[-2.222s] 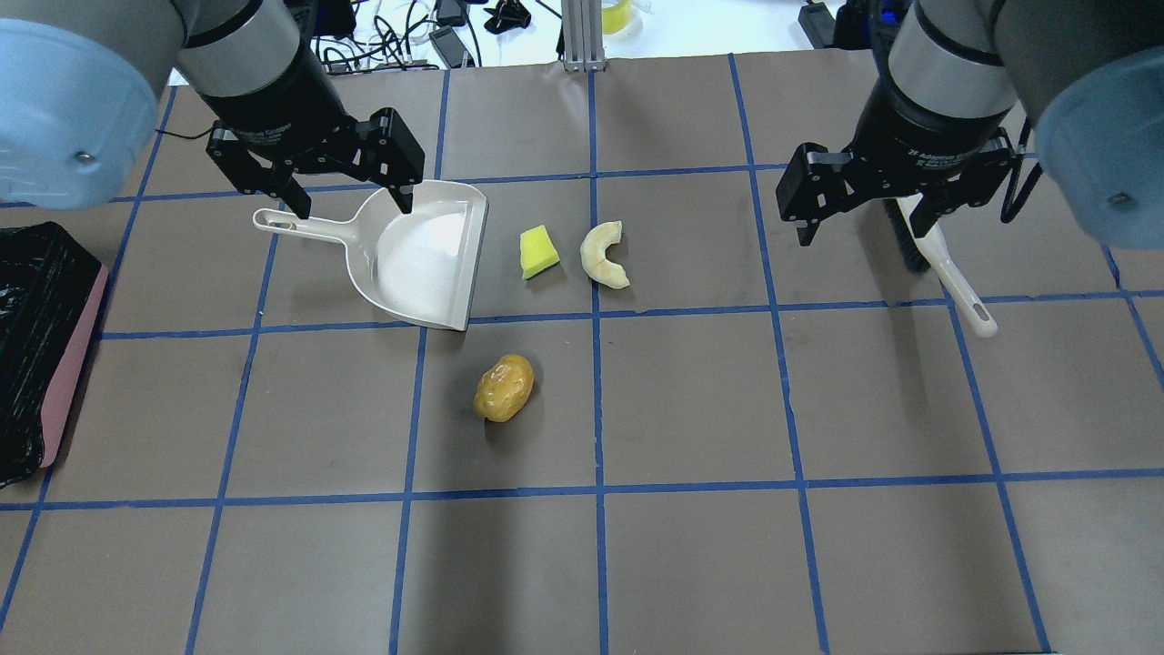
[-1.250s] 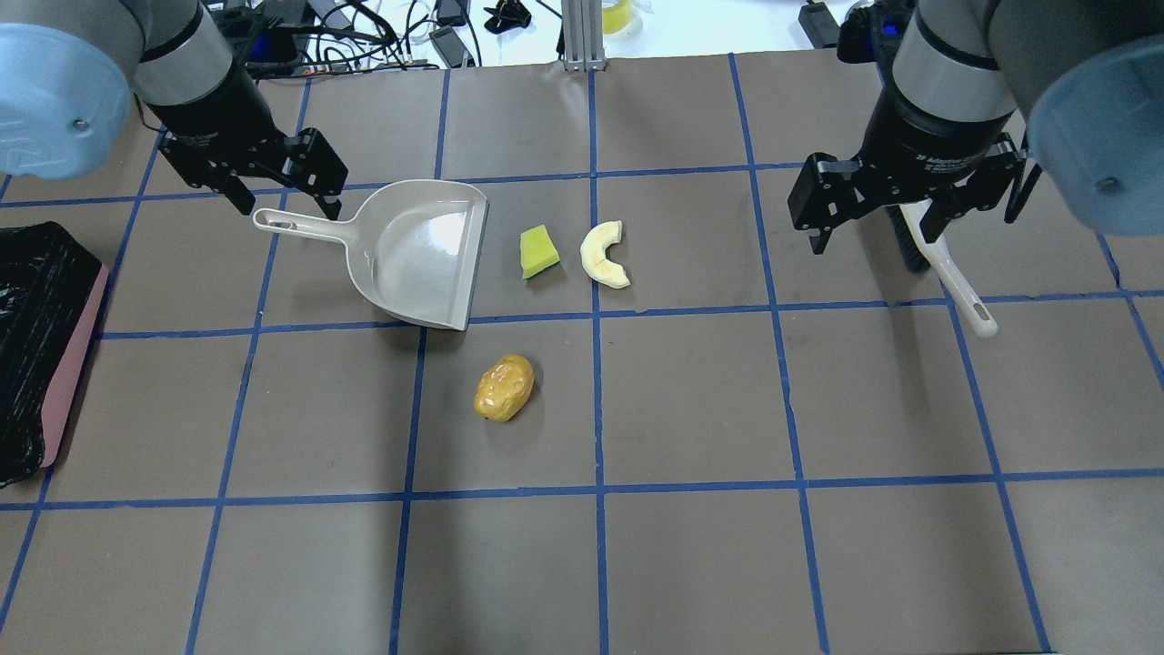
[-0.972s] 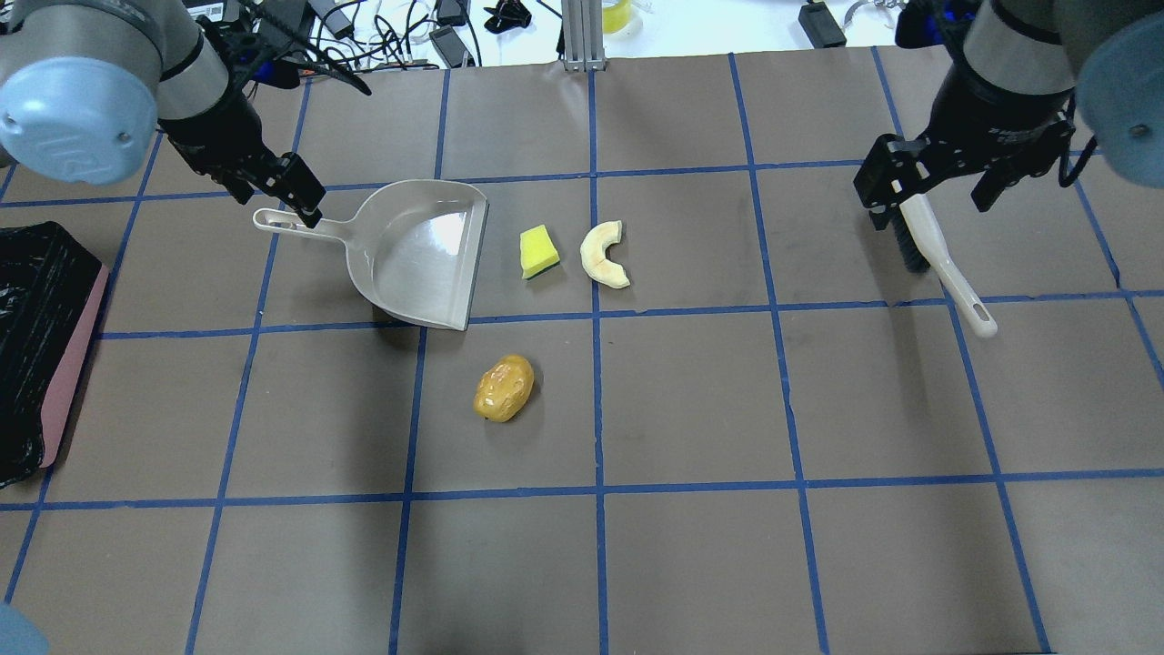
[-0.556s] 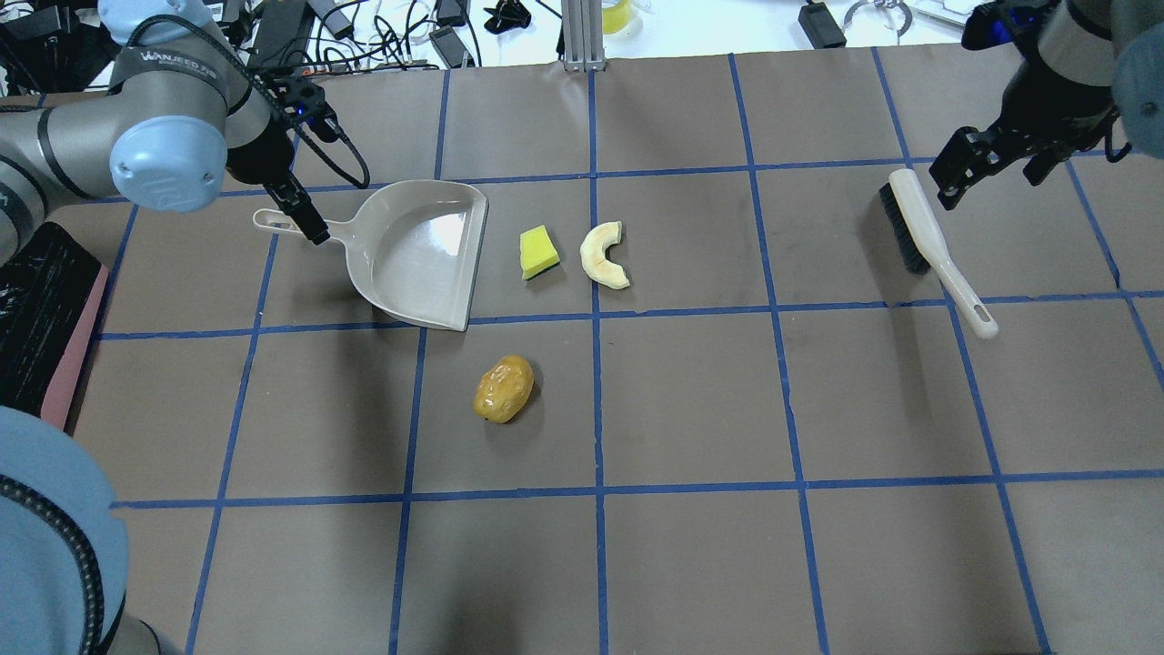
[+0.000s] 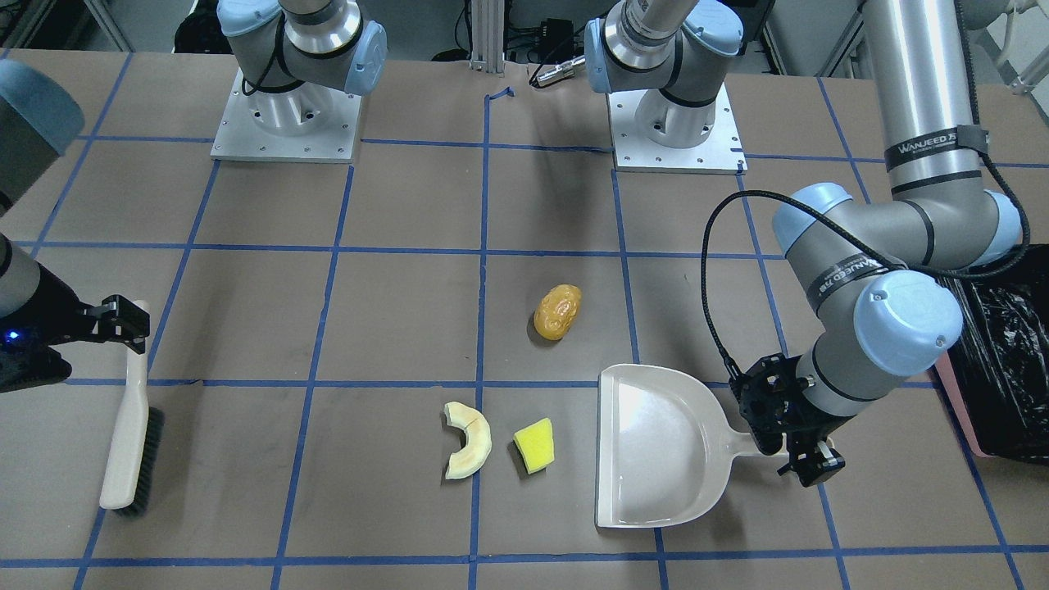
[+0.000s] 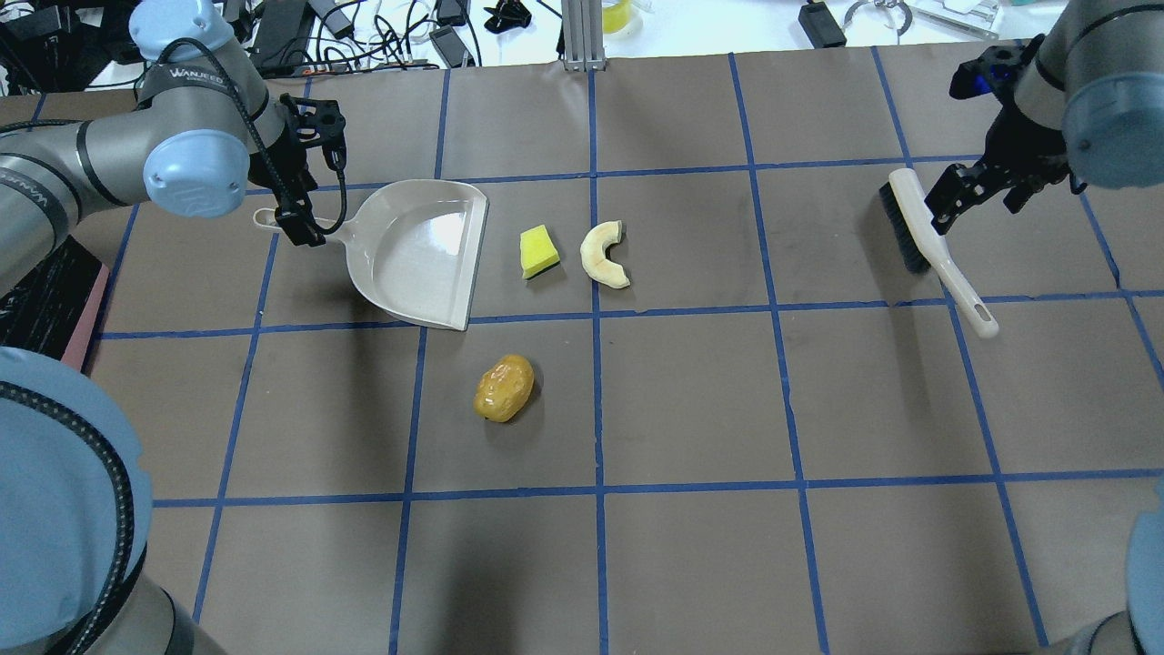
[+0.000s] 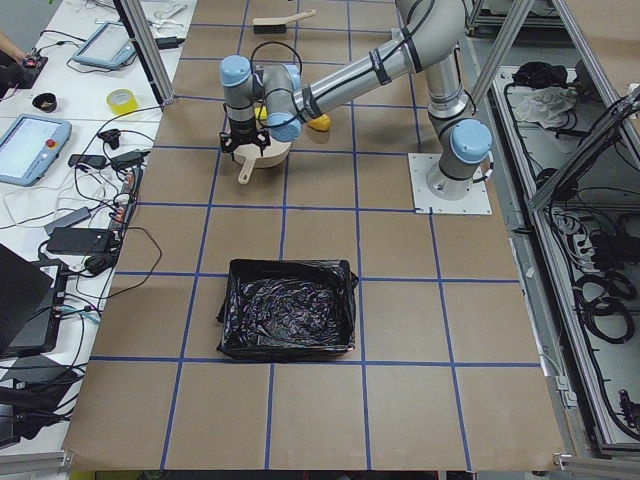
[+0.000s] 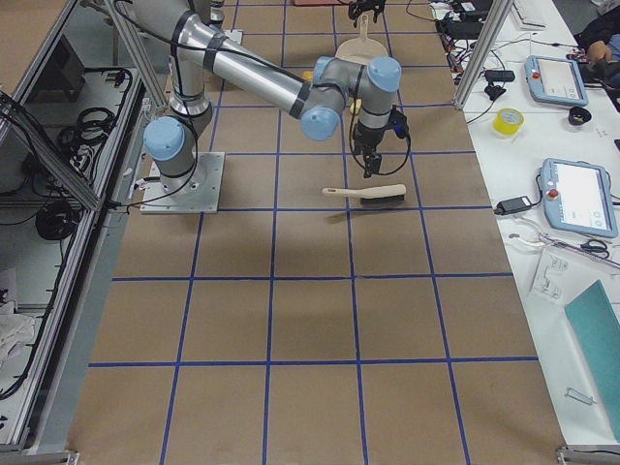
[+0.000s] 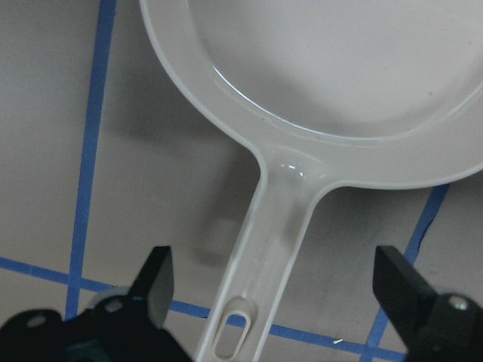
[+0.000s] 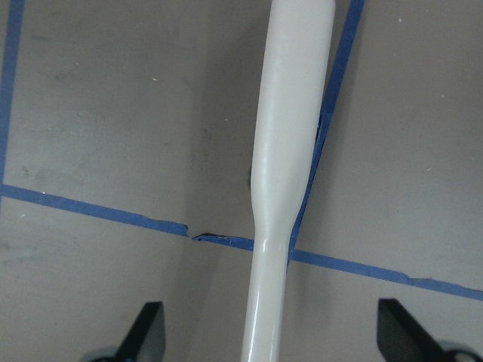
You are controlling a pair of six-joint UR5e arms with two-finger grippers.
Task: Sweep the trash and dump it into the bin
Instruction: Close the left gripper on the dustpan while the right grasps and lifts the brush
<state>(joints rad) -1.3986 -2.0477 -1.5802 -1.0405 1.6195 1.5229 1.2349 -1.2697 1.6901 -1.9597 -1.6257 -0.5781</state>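
The trash lies on the table: an orange-yellow oval (image 6: 503,388), a cream crescent (image 6: 603,256) and a yellow wedge (image 6: 538,252). The wedge and crescent lie just off the open mouth of the beige dustpan (image 6: 418,255). My left gripper (image 6: 305,227) is open and well above the dustpan handle (image 9: 272,249) without touching it. My right gripper (image 6: 946,207) is open and hovers high above the white brush's handle (image 10: 290,151). The bin (image 7: 288,323), lined with a black bag, stands at the table's left end.
The bin's pink side and black bag (image 5: 1004,360) sit beside my left arm's elbow. Cables, tablets and tape rolls (image 7: 120,100) lie on the white bench beyond the table's far edge. Blue tape lines grid the brown table (image 6: 691,400).
Both arms swung outward and came down. My left gripper went from over the pan to above its handle. My right gripper moved over the brush. Trash, dustpan and brush have not moved.
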